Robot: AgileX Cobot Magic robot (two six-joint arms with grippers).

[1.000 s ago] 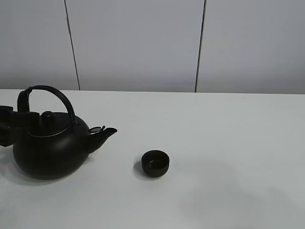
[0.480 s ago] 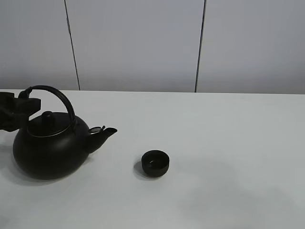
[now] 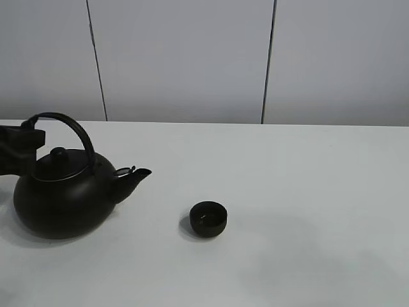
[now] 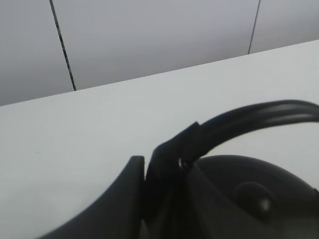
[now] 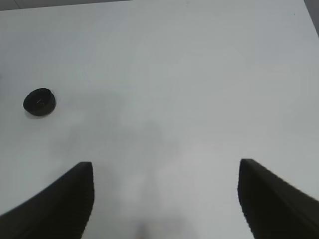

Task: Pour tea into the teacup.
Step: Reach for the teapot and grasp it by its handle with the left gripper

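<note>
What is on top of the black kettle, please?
A lid with a round knob sits on the kettle, under its arched handle. The left gripper is closed on the handle's end away from the spout. The lid hides what is inside the kettle.

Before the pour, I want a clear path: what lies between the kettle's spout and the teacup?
Nothing. In the exterior high view, only bare white table separates the kettle from the teacup.

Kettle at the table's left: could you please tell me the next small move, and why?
Probably raise the kettle straight up: the left gripper is shut on its handle, and the teacup stands apart beyond the spout, so it needs clearance before travelling.
</note>
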